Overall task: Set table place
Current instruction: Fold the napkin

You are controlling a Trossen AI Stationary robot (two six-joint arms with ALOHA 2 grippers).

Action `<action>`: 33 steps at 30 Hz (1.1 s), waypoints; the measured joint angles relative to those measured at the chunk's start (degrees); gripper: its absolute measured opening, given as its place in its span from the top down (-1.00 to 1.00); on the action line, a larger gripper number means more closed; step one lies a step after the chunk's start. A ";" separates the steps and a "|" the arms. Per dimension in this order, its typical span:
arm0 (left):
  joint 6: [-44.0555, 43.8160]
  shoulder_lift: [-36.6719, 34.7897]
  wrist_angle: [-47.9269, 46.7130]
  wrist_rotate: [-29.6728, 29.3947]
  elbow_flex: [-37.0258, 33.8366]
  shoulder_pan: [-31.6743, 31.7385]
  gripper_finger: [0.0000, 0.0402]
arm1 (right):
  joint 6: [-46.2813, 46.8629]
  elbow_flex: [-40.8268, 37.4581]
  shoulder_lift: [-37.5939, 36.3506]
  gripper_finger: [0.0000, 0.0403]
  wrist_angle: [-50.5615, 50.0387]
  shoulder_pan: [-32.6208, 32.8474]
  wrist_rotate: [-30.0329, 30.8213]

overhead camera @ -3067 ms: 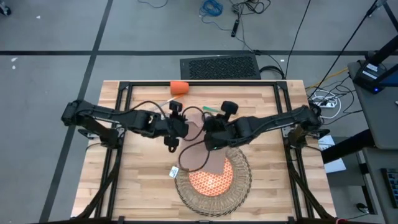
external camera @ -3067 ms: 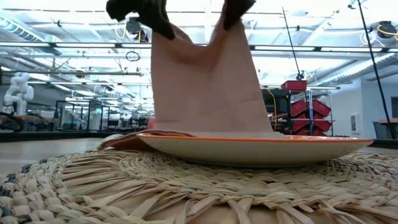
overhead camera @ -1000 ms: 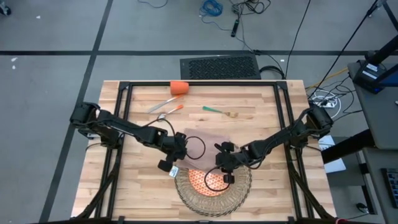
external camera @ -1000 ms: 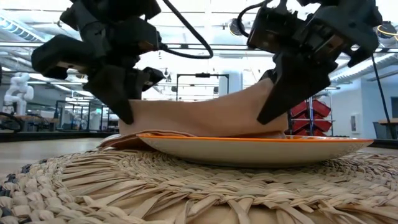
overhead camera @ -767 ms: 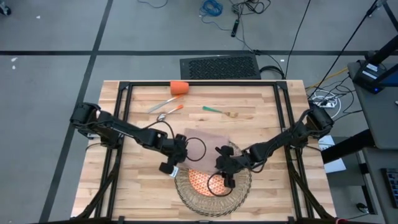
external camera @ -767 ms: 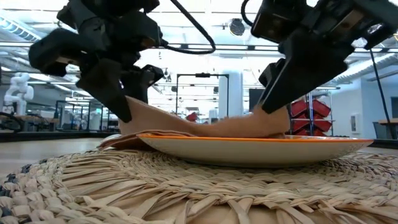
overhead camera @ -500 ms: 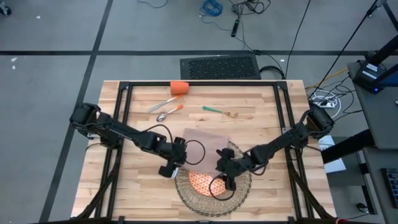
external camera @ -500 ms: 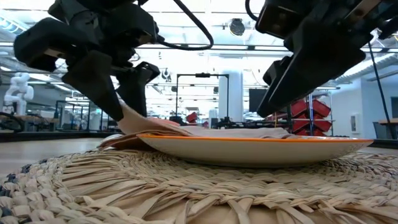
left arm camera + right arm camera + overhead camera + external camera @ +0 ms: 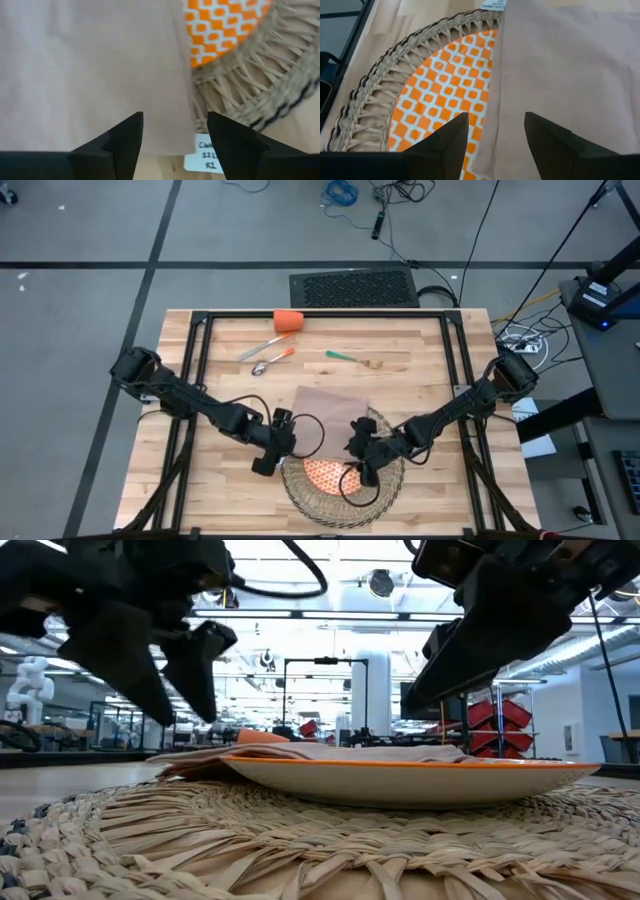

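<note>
The beige napkin lies spread flat, its near part on the far side of the orange-patterned plate, its far part on the table. The plate rests on the round woven placemat. My left gripper hovers open over the napkin's near left edge, beside the placemat's white tag. My right gripper hovers open over the napkin's near right part and the plate. In the low view both grippers stand clear above the napkin.
An orange cup lies on its side at the table's far edge. An orange-handled knife and spoon lie at the far left, and a green-handled fork lies to their right. Bare wood shows on either side of the placemat.
Both grippers have lowered the napkin onto the plate, opened and let go. The napkin's raised near edge has fallen flat across the plate's far part. My left gripper has drawn back toward the table's near edge; my right gripper has shifted toward the near edge.
</note>
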 joint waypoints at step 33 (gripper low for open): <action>2.96 -10.27 -3.22 -10.89 -1.14 18.39 -0.03 | 0.21 0.20 -8.21 0.09 -22.09 -8.35 8.76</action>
